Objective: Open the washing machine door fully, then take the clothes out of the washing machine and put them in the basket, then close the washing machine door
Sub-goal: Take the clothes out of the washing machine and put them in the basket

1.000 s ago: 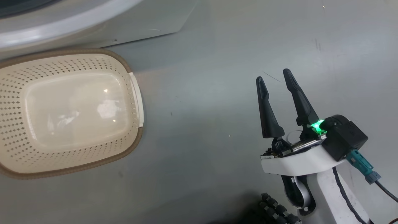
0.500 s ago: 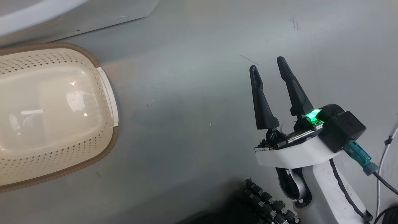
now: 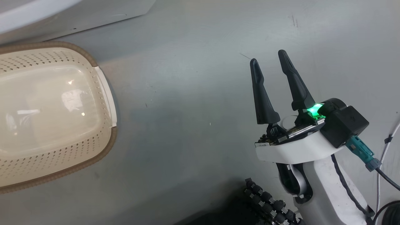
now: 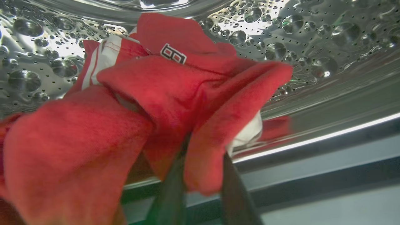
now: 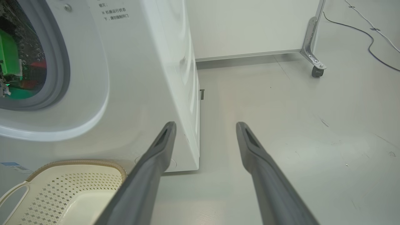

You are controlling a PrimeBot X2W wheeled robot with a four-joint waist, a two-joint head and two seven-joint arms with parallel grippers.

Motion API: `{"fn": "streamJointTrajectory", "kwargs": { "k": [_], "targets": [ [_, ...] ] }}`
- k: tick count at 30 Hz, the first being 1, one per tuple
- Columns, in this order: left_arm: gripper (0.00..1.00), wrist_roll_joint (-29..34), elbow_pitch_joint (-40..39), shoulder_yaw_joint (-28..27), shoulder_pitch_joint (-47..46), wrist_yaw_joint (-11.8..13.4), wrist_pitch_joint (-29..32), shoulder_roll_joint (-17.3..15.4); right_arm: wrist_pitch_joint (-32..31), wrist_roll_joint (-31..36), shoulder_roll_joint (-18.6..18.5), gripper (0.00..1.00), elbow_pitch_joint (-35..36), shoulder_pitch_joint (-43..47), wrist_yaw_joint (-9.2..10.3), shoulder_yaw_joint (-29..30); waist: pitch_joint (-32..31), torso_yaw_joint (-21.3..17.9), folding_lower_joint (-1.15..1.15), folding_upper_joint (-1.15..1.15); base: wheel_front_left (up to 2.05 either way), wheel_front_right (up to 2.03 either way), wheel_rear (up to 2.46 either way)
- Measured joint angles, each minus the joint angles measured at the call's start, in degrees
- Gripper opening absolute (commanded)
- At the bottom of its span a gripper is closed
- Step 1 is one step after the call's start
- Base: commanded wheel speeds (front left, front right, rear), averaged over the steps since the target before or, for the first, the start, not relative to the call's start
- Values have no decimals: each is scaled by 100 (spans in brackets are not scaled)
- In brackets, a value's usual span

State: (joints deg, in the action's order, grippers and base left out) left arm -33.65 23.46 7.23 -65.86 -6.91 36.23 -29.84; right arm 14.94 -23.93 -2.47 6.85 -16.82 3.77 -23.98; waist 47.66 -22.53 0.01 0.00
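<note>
Clothes [image 4: 156,93]: red, soft, light and limp, I judged. My left gripper [image 4: 203,162] pinched one bunched fold; right gripper [image 3: 267,57] stood spread, empty.

Smooth grey floor [image 3: 187,134] spreads under and all round the right claw [image 3: 267,57], faintly glossy. A thin dark scratch [image 3: 245,56] lies just off the claw's left fingertip, and a short dark scuff [image 3: 293,19] sits farther ahead. To the claw's right and back from it, a pale cable [image 3: 388,139] bound with a black tie crosses the floor, with a dark cable coil [image 3: 391,215] near it. In the right wrist view, well ahead of the claw, a white panel [image 5: 250,25] stands with its lower edge raised off the floor. A metal bracket [image 5: 310,37] with a small castor [image 5: 317,72] props the panel's right end. A dark cable [image 5: 370,40] and a white cable [image 5: 384,36] trail over the floor beyond it.
</note>
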Motion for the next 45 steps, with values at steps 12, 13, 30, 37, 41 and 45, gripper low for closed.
{"fn": "streamJointTrajectory", "kwargs": {
  "k": [12, 13, 30, 37, 41, 45],
  "targets": [
    [0, -5, 154, 90, -23, -1, -544, 302, 0, 258, -2, 100, -138, -65, 47, 132, -86, 147, 0, 0, 0, 0, 0],
    [0, -7, 159, 97, -20, -1, -621, 330, 0, 278, -2, 100, -160, -67, 47, 142, -101, 171, 0, 0, 0, 0, 0],
    [0, -146, -98, 571, 775, -2, -2297, 961, 0, 758, -11, 100, -566, -37, -19, 334, -671, 703, -1, 0, 0, 0, 0],
    [0, -143, -221, 691, 1341, -2, -3089, 1107, 0, 886, -15, 100, -743, 145, -132, 396, -1082, 896, -1, 0, 0, 0, 0],
    [0, -46, -301, 716, 1609, -2, -3540, 1126, 0, 955, -15, 100, -821, 333, -171, 439, -1344, 997, -1, 0, 0, 0, 0],
    [0, 46, -367, 715, 1911, -3, -3973, 1210, 0, 1000, -15, 100, -889, 460, -221, 477, -1617, 1095, -1, 0, 0, 0, 0]
  ]
}}
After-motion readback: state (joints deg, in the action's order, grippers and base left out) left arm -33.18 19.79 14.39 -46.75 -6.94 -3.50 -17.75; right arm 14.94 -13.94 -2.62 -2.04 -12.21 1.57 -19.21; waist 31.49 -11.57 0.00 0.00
